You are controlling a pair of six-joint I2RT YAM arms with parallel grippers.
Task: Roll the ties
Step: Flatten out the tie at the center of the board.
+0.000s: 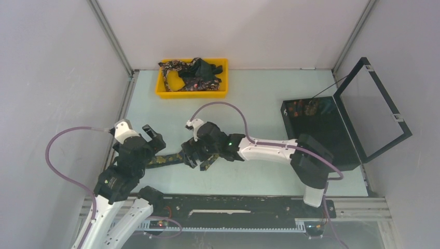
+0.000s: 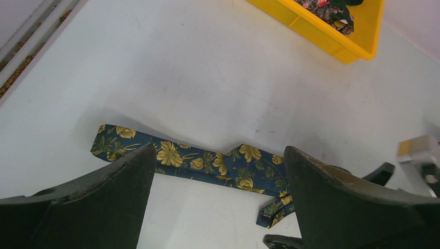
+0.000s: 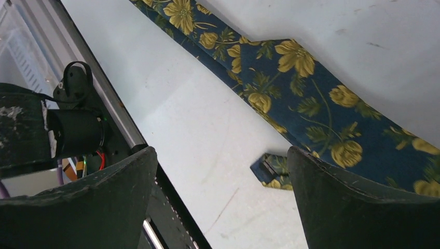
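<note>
One tie (image 1: 167, 159), dark blue with yellow flowers, lies flat on the table between my two grippers. In the left wrist view this tie (image 2: 207, 163) runs across just beyond my fingertips, and its narrow end (image 2: 275, 211) is folded back under it. My left gripper (image 2: 219, 155) hovers open above it, holding nothing. In the right wrist view the tie (image 3: 290, 88) passes by the right finger, and the narrow end (image 3: 272, 174) pokes out beside it. My right gripper (image 3: 222, 153) is open over the tie. More ties (image 1: 193, 74) lie heaped in the tray.
The yellow tray (image 1: 191, 94) stands at the back of the table. A black hinged box (image 1: 321, 132) sits open at the right, its lid frame (image 1: 381, 111) raised. The table's front rail (image 3: 111, 104) runs close to my right gripper. Grey walls enclose the table.
</note>
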